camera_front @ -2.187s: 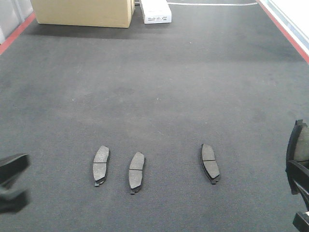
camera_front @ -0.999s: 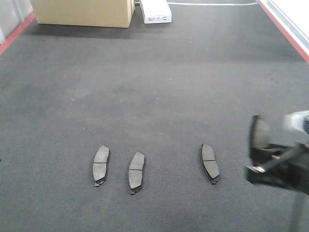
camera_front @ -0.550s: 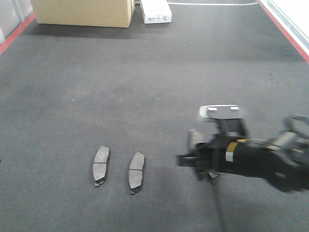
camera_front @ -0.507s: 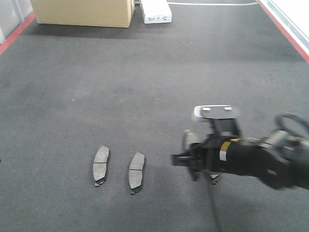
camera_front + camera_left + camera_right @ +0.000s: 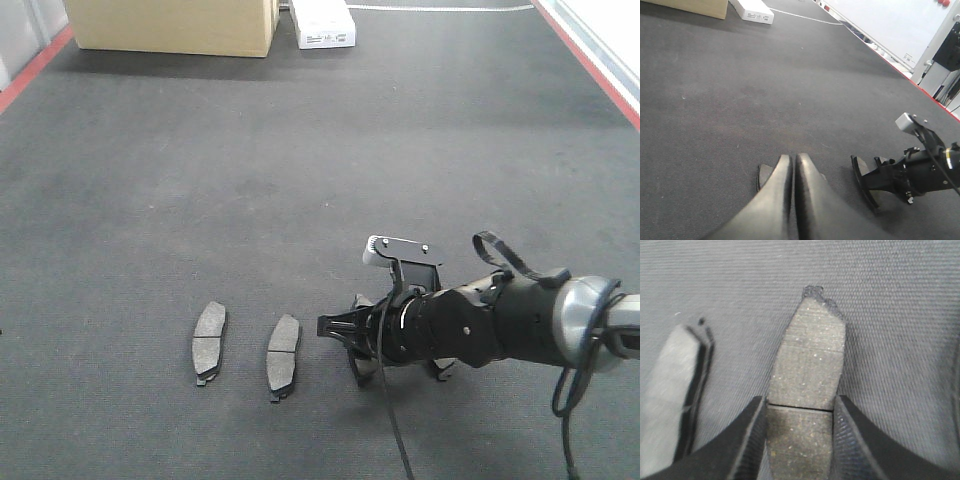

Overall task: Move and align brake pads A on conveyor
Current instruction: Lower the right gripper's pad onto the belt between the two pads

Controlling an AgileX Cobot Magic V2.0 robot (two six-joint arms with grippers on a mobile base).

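Right wrist view: black right tool (image 5: 799, 440) clamps a grey curved brake pad (image 5: 810, 375) above the charcoal felt conveyor (image 5: 900, 315); early release risks misalignment.

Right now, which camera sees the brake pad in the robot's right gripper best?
The right wrist view: the held brake pad fills it, clamped between both fingers, cross groove clear. The front view mostly hides it behind the right gripper; the left wrist view shows it edge-on.
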